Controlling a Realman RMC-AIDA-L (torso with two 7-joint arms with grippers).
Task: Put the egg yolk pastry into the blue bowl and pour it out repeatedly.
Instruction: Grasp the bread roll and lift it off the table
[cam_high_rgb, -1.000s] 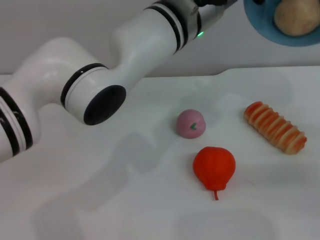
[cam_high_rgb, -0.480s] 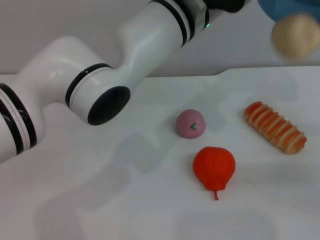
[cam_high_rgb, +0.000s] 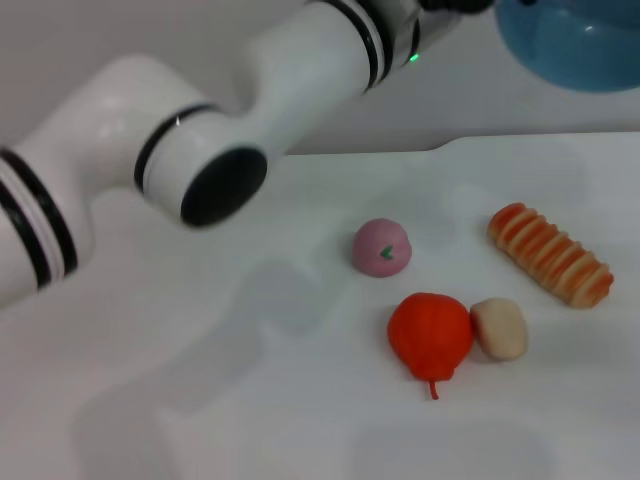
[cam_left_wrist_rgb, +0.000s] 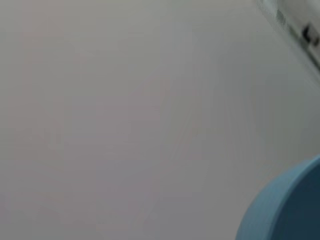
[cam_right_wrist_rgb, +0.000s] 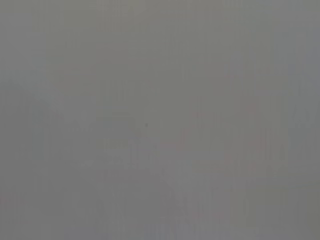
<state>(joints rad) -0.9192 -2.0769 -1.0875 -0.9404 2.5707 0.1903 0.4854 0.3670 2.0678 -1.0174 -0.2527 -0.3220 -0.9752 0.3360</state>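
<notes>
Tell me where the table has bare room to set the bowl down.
The near left stretch of the table, under the left arm, is bare. Crowded on the right: the egg yolk pastry touches the red pear-shaped fruit, with the pink ball and striped bread roll behind. The blue bowl is held aloft.

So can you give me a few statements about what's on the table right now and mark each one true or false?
1. The egg yolk pastry lies on the table beside the red fruit. True.
2. The blue bowl stands on the table. False: it is held up in the air at the far right.
3. The pink ball sits in the bowl. False: it is on the table.
4. The striped bread roll lies apart from the pastry. True.
</notes>
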